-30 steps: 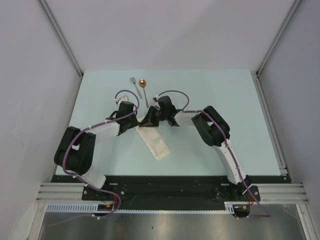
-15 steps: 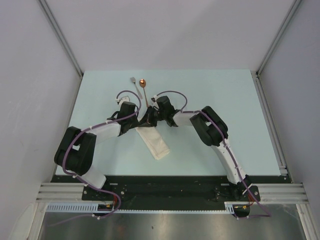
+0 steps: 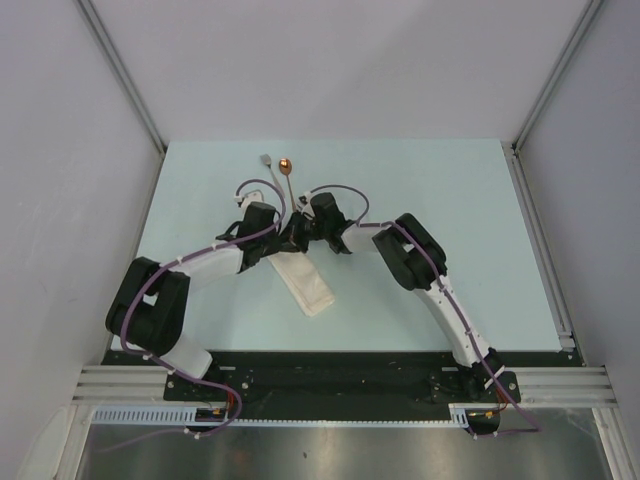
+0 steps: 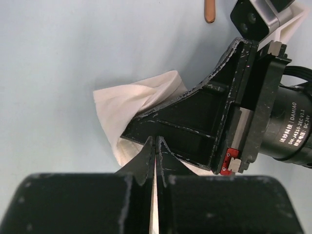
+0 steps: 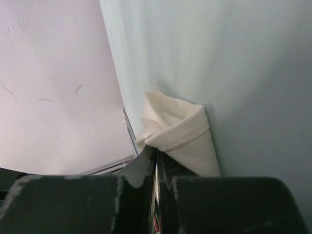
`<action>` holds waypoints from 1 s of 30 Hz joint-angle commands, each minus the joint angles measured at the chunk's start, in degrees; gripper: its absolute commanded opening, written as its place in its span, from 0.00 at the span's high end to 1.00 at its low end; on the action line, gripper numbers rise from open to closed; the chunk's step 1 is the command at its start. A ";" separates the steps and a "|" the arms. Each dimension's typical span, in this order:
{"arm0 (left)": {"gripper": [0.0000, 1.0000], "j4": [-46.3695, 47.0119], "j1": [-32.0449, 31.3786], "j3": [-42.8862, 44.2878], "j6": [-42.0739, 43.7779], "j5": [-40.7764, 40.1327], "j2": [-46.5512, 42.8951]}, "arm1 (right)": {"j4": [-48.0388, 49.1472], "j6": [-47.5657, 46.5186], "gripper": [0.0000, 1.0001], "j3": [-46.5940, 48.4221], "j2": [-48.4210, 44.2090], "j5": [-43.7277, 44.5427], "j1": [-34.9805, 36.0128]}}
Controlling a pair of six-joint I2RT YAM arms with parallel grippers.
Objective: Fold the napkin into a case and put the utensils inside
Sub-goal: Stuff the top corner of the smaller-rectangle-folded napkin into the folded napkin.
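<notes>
The napkin lies as a narrow cream case, slanting from the table's middle toward the near edge. Its far end bunches up where both grippers meet. My left gripper is shut, and a thin cream layer of cloth shows below its jaws. My right gripper is shut on the same end, with the cloth's rolled edge rising right off its tips. The silver fork and copper-bowled spoon lie side by side just beyond the grippers.
The right gripper's black finger crosses directly in front of my left jaws. The spoon's handle tip lies just past them. Grey enclosure walls and a metal rail border the pale table.
My left gripper has closed above the cloth. My right gripper has edged slightly to the left, and the strip's near end has shifted a little with it.
</notes>
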 commanded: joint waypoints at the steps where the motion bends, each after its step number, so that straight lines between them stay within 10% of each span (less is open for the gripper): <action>1: 1.00 -3.97 -0.60 2.93 -1.74 -0.49 0.67 | 2.49 1.93 0.95 4.23 1.00 0.96 -0.11; 9: 0.80 -6.52 -0.34 6.09 0.98 -7.52 1.29 | 4.68 1.38 0.95 -2.52 -1.20 1.05 -1.07; 30: 0.79 -5.48 0.54 3.90 1.95 -10.96 3.31 | 4.59 0.94 0.96 -2.62 -0.85 0.44 -1.16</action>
